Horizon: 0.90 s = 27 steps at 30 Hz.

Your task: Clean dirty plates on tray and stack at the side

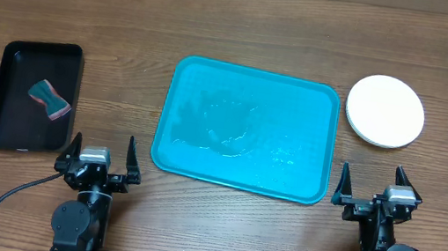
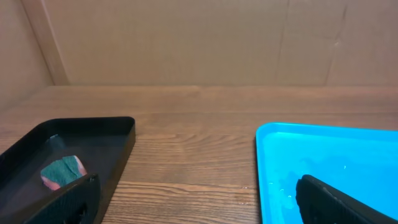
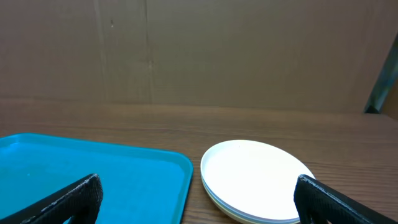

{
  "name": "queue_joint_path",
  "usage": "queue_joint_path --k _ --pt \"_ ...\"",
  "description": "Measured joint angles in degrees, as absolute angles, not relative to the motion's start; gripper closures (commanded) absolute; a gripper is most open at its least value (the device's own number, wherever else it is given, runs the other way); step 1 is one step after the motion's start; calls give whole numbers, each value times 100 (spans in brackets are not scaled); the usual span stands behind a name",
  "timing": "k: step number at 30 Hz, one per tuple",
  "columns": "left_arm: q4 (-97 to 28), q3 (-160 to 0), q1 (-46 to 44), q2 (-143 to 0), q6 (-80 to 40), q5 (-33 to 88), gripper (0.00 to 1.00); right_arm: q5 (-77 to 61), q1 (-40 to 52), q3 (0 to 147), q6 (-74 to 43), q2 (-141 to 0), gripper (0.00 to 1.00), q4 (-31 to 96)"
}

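The turquoise tray [image 1: 246, 129] lies at the table's middle with no plates on it, only a wet sheen; it also shows in the left wrist view [image 2: 329, 162] and the right wrist view [image 3: 93, 168]. The plates [image 1: 385, 110] sit in one stack right of the tray, white one on top [image 3: 255, 177]; thin lower rims show beneath it, and the blue and yellow-green plates are hidden. My left gripper [image 1: 99, 163] is open and empty at the front left. My right gripper [image 1: 380, 192] is open and empty at the front right, just before the stack.
A black tray [image 1: 34, 95] at the left holds a teal and pink sponge [image 1: 50, 99], also in the left wrist view [image 2: 61, 172]. A cardboard wall stands behind the table.
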<state>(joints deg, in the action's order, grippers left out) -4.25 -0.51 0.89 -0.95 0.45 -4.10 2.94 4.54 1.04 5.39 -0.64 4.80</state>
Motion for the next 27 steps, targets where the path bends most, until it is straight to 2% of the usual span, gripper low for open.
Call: queue_joint_path --k 27 --pt "-425 -51 89 -95 45 -410 0 276 454 104 366 -62 0 480"
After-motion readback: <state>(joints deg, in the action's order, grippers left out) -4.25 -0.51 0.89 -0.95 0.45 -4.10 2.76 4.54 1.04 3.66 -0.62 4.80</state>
